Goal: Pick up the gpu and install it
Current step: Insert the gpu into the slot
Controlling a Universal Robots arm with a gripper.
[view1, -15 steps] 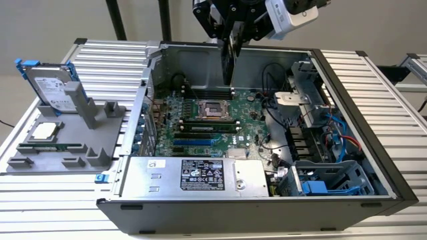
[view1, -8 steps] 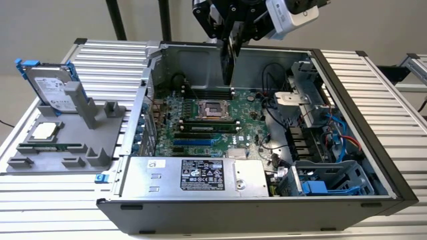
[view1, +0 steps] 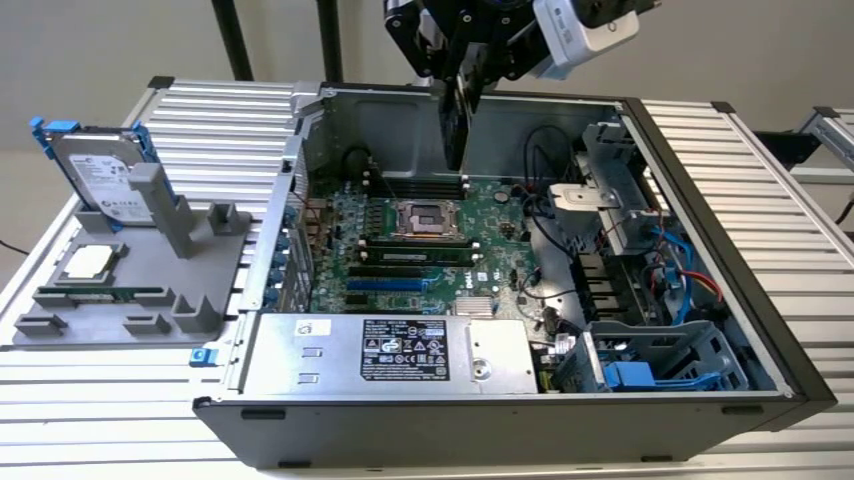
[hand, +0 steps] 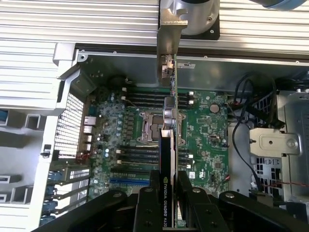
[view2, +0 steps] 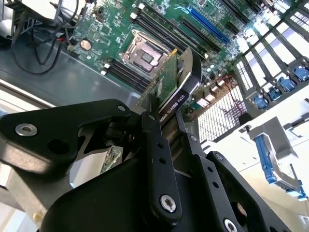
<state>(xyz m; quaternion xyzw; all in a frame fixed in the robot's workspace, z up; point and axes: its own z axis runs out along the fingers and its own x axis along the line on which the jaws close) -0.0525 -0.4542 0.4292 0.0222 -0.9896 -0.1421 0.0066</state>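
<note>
The gpu (view1: 457, 120) hangs on edge above the open computer case, over the rear part of the green motherboard (view1: 414, 240). My gripper (view1: 461, 55) is shut on its upper end. In the second wrist view the black fingers (view2: 155, 145) clamp the gpu (view2: 176, 82), with green board on one face and black cooler on the other. In the first wrist view the gpu (hand: 167, 145) is seen edge-on above the processor socket (hand: 154, 128), its silver bracket (hand: 169, 29) at the far end, and the gripper (hand: 167, 193) grips the near end.
The case (view1: 747, 300) lies open on a ribbed metal table, with a power supply (view1: 387, 350), a drive cage (view1: 654, 360) and loose cables (view1: 667, 260). At the exterior view's left a grey fixture (view1: 200, 235) holds a hard drive in a blue frame (view1: 100, 175), a processor (view1: 87, 262) and a memory stick (view1: 100, 295).
</note>
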